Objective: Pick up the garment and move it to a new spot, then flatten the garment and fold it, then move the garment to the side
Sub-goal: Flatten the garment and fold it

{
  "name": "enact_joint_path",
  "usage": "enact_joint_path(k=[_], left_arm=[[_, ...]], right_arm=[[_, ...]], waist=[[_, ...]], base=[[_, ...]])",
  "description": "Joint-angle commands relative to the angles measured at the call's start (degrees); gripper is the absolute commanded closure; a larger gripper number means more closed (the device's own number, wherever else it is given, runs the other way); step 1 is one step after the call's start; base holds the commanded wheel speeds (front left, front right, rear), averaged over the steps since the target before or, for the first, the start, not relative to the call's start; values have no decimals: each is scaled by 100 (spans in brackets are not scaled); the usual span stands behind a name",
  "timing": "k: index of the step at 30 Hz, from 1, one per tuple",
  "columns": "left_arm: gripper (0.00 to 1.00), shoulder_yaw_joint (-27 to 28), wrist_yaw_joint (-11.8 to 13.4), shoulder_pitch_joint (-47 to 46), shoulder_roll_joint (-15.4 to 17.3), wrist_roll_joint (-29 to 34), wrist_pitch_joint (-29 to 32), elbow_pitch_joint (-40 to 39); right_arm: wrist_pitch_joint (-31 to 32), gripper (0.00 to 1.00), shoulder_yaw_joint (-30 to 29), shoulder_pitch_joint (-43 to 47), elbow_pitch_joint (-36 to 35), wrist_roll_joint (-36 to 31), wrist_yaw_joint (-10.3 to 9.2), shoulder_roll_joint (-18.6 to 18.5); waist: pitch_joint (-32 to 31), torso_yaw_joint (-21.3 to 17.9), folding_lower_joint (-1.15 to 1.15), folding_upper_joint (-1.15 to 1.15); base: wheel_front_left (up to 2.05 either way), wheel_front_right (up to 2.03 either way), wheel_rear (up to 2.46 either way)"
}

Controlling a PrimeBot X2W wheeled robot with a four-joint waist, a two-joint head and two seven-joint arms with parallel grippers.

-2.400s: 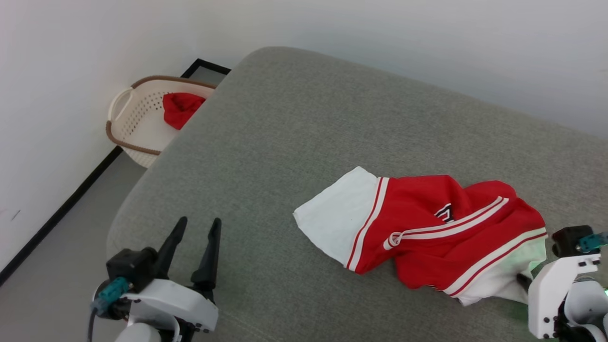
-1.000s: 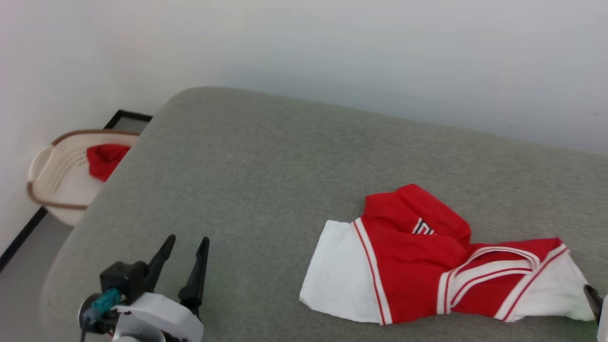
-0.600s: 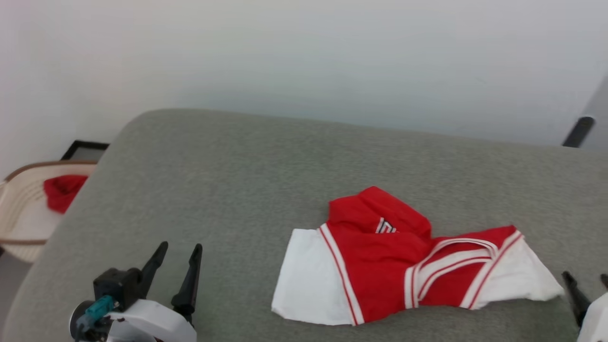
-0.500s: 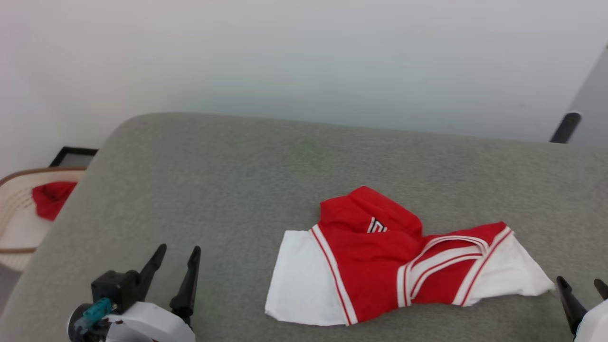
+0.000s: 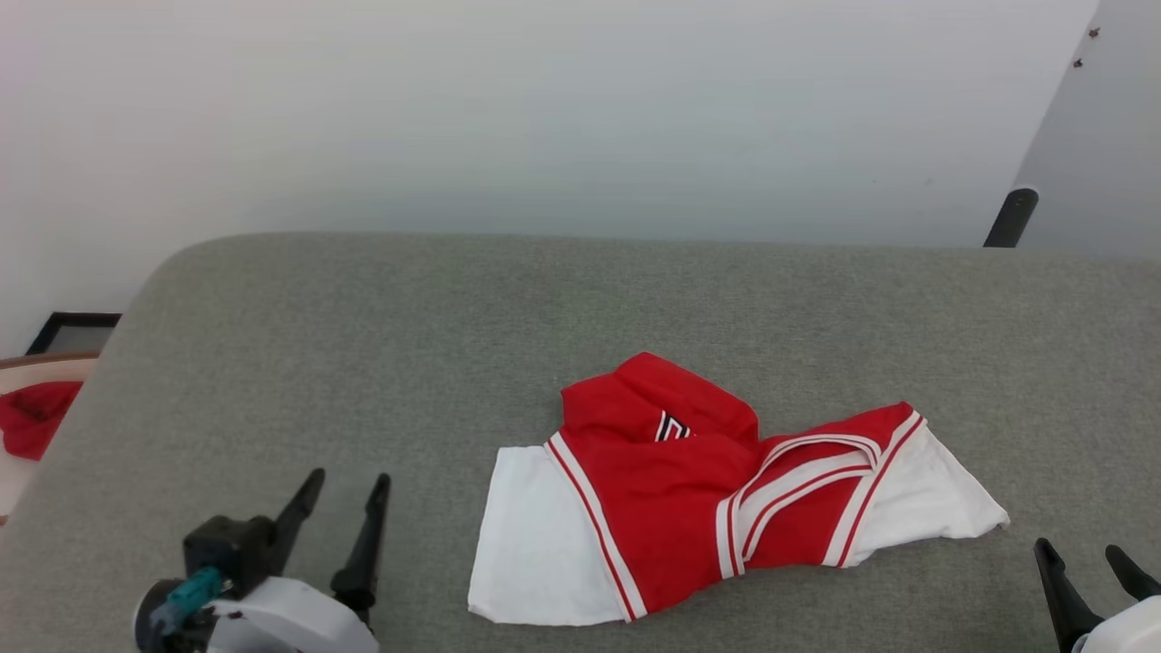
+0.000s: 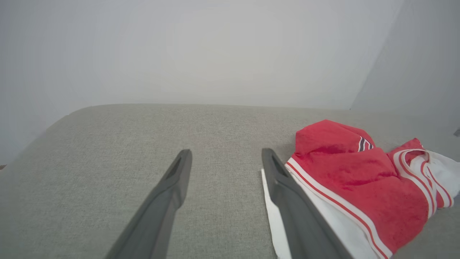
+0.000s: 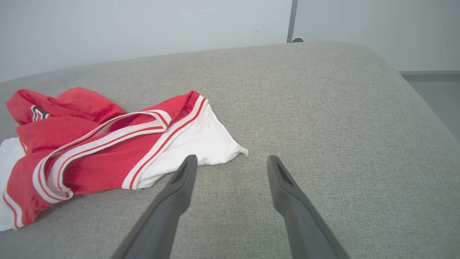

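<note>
A red sports jersey with white sleeves (image 5: 671, 508) lies crumpled in the middle of a big grey cloth-covered table top with round corners (image 5: 363, 345). The table top's cloth looks rough and woven. The jersey looks soft and thin, full of folds and bumps. Red-and-white striped bands run along its edges. One white sleeve lies flat on the left side. The other ends in a point on the right side. A small black-and-white mark (image 5: 672, 426) peeks out of a fold near the top, but too little shows to read it.

The left gripper (image 5: 347, 479) is at the lower left, apart from the jersey. Its two long dark fingers are spread wide with nothing between them. The right gripper (image 5: 1079, 549) is at the lower right, near the pointed white sleeve. Its fingers are spread wide too, and they hold nothing.

At the far left edge, a cream basket with a brown rim (image 5: 45, 361) holds a small plain red cloth (image 5: 32, 426).
</note>
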Motion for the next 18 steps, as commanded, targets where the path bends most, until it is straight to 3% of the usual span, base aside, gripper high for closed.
enact_joint_path(k=[1, 12, 18], left_arm=[[0, -39, 14, 1, 1, 3, 61, -34], [0, -344, -265, -75, 353, -309, 1249, -538], [0, -806, -389, 30, 757, -248, 2191, -1119]], right_arm=[[-27, 0, -3, -14, 3, -27, -4, 22], [-113, 0, 121, -247, 183, 18, -4, 45], [-154, 0, 92, -276, 204, 30, -4, 30]], waist=[[21, -25, 0, 0], [134, -193, 0, 0], [290, -234, 0, 0]], base=[[0, 0, 0], [0, 0, 0], [0, 0, 0]])
